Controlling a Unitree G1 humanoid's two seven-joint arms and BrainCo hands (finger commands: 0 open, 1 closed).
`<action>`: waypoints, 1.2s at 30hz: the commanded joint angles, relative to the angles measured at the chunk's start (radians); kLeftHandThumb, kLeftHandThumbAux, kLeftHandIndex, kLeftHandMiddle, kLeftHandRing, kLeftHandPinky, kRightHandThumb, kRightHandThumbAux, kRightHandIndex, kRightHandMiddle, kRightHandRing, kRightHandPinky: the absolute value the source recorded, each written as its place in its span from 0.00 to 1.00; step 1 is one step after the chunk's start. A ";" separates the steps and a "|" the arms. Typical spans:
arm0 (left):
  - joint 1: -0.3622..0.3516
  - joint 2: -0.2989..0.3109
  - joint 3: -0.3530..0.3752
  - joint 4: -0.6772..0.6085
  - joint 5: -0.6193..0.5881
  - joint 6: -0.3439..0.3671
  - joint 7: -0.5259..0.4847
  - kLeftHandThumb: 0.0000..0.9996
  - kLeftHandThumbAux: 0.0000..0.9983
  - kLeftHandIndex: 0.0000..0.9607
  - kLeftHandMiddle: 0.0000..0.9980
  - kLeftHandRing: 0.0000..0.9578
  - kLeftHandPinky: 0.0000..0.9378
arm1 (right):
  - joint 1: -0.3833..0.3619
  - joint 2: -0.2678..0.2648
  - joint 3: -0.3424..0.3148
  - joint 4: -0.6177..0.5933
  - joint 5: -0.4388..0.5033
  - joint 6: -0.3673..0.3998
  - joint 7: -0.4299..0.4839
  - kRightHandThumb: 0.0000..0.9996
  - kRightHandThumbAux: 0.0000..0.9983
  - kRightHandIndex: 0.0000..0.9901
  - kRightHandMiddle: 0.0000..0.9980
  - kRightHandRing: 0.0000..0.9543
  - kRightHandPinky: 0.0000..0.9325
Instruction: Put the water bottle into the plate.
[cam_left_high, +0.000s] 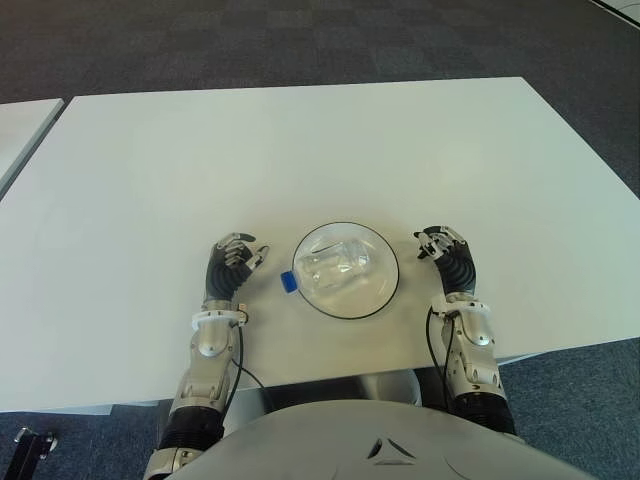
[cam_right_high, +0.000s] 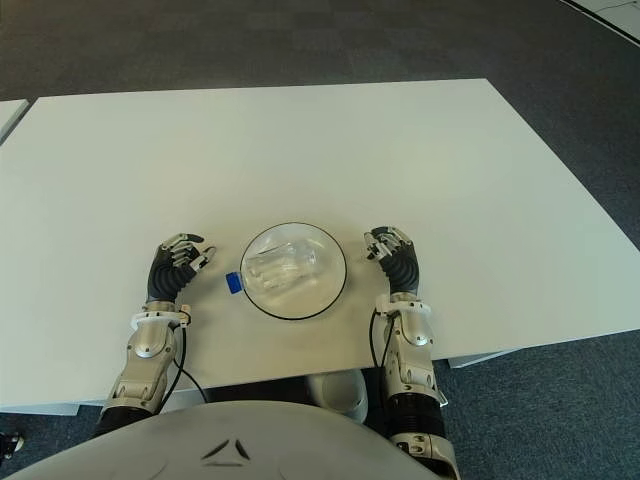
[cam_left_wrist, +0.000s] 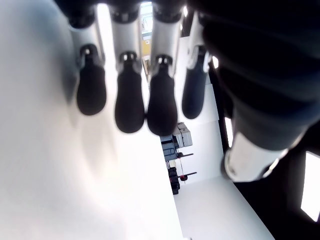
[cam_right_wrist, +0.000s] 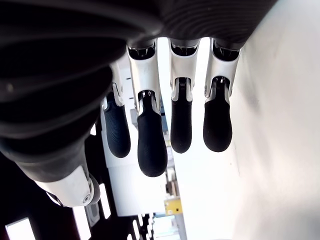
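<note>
A clear plastic water bottle lies on its side in the round glass plate, its blue cap sticking out over the plate's left rim. The plate sits near the front edge of the white table. My left hand shows just left of the cap, fingers relaxed and holding nothing. My right hand shows just right of the plate, also empty. In the left wrist view the fingers hang loosely over bare table; in the right wrist view the fingers do the same.
A second white table's corner shows at the far left. Dark carpet lies beyond the table's far edge.
</note>
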 joint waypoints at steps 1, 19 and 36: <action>0.002 0.008 -0.002 0.022 -0.003 0.000 -0.019 0.70 0.72 0.45 0.70 0.71 0.70 | 0.027 0.005 0.007 0.014 -0.008 0.047 0.000 0.70 0.73 0.44 0.85 0.88 0.87; -0.005 0.019 0.005 0.032 -0.003 -0.002 -0.017 0.71 0.72 0.45 0.70 0.72 0.70 | 0.022 0.008 0.008 0.004 0.010 0.093 0.011 0.70 0.73 0.44 0.86 0.89 0.88; -0.001 0.026 0.002 0.018 -0.002 0.003 -0.018 0.70 0.72 0.45 0.70 0.72 0.70 | 0.027 0.008 0.018 -0.021 -0.001 0.122 0.009 0.70 0.73 0.44 0.86 0.89 0.89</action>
